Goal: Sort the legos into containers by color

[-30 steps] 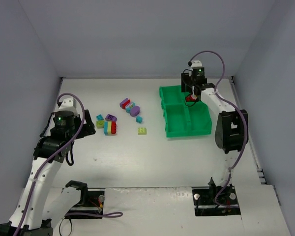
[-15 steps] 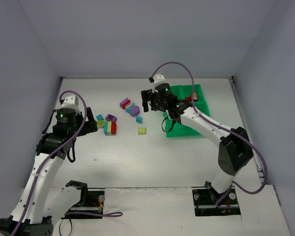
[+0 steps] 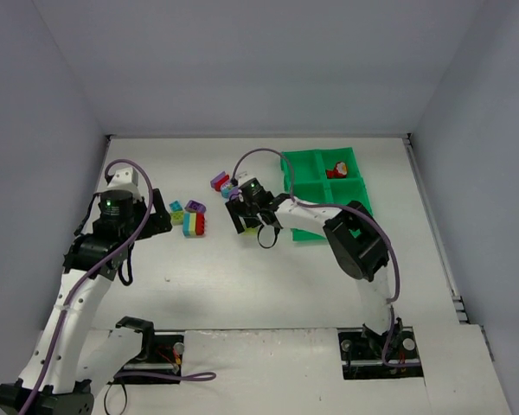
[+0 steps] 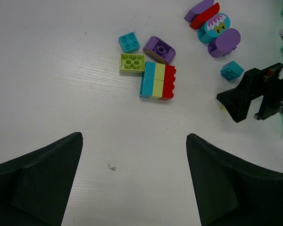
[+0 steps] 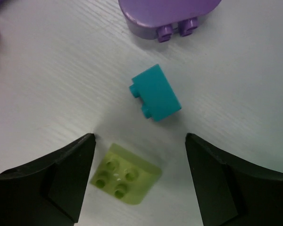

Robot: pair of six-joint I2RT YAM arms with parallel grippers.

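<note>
My right gripper (image 3: 246, 223) is open and low over a yellow-green lego (image 5: 125, 179), which lies between its fingers (image 5: 66, 179) untouched. A teal lego (image 5: 156, 92) and a purple piece (image 5: 167, 14) lie just beyond. The green tray (image 3: 359, 210) stands to the right, with a red lego (image 3: 336, 170) in its far right compartment. My left gripper (image 4: 133, 139) is open and empty, short of a teal-yellow-red stack (image 4: 158, 80), a teal lego (image 4: 129, 41), a purple lego (image 4: 159, 47) and a yellow-green lego (image 4: 132, 63).
Further legos lie in a cluster at the back: a purple and red pair (image 4: 203, 12), a round teal flower piece (image 4: 216, 27) and a purple oval (image 4: 225, 42). The right arm's black gripper (image 4: 247, 96) shows in the left wrist view.
My right gripper has left the tray's far right compartment, where the red lego now lies, and swung left and down over the yellow-green lego. The left arm has barely moved.
</note>
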